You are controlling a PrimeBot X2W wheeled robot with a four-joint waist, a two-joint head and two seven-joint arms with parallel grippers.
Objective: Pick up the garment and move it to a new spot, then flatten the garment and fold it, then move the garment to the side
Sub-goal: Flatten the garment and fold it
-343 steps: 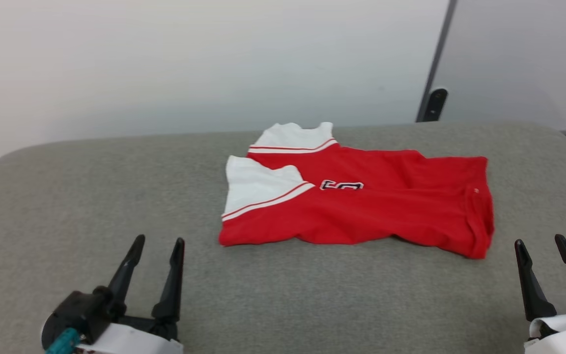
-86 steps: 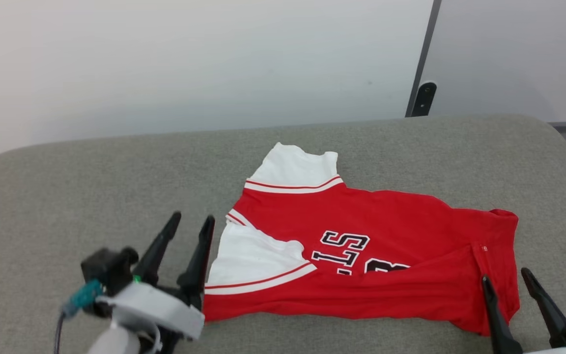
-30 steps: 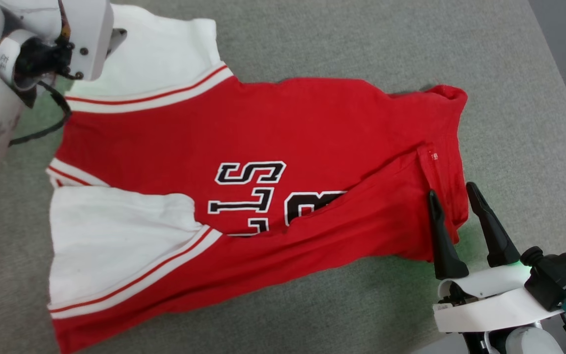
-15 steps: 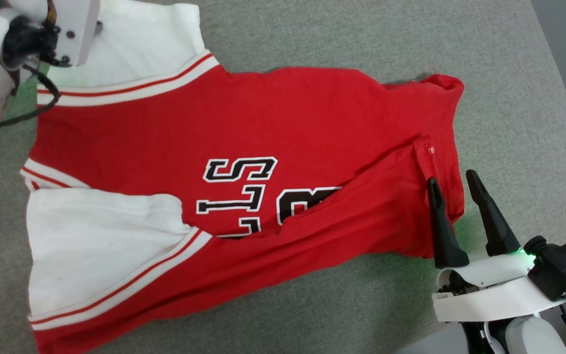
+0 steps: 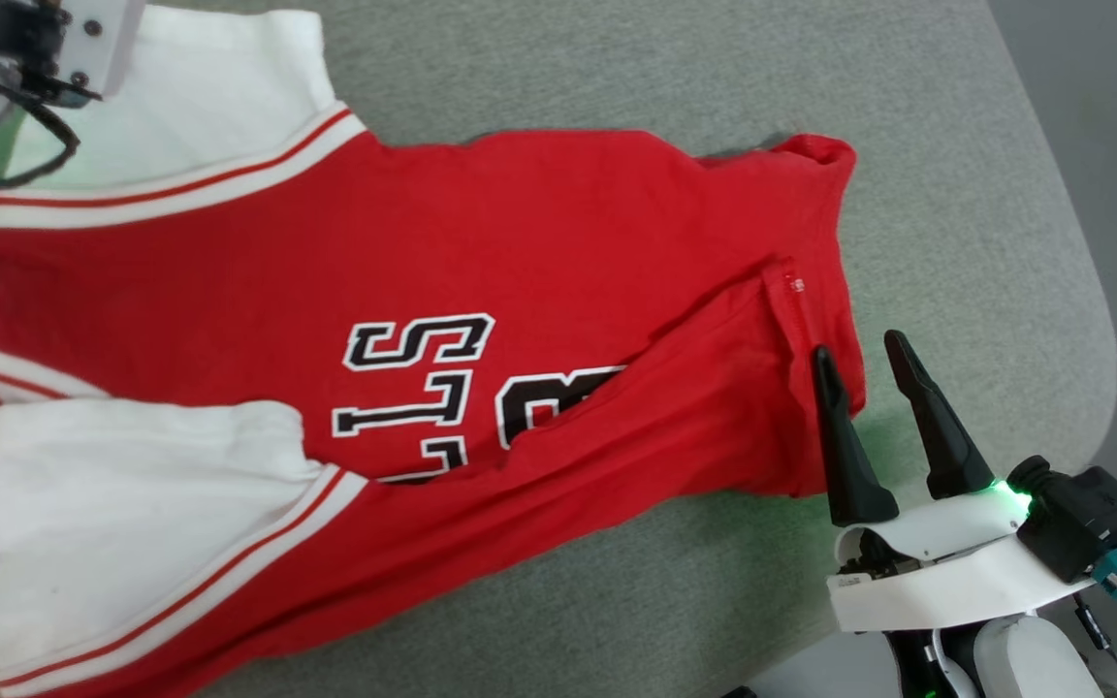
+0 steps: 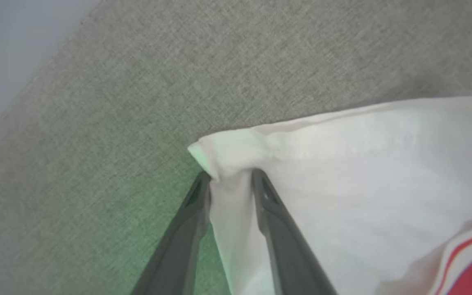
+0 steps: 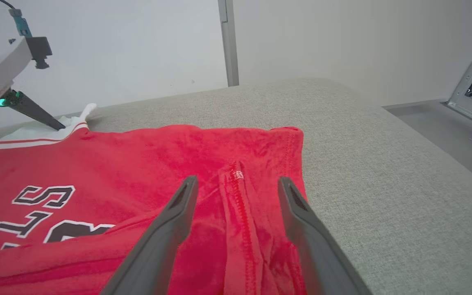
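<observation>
The red shirt (image 5: pixel 520 252) lies rumpled across the grey bench (image 5: pixel 617 78), white sleeves to the left, black lettering half buried under a fold. It looks like soft, light, floppy stuff, best taken by its corners. The left gripper (image 6: pixel 230 176) stands narrow astride the far sleeve's corner, though I cannot tell whether it bites. The right gripper (image 5: pixel 854 346) gapes wide over the hem.

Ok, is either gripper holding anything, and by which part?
The left gripper straddles a white sleeve corner of the red jersey shirt, cloth bunched between its fingers; a firm grip cannot be told. The right gripper is open, holding nothing.
</observation>
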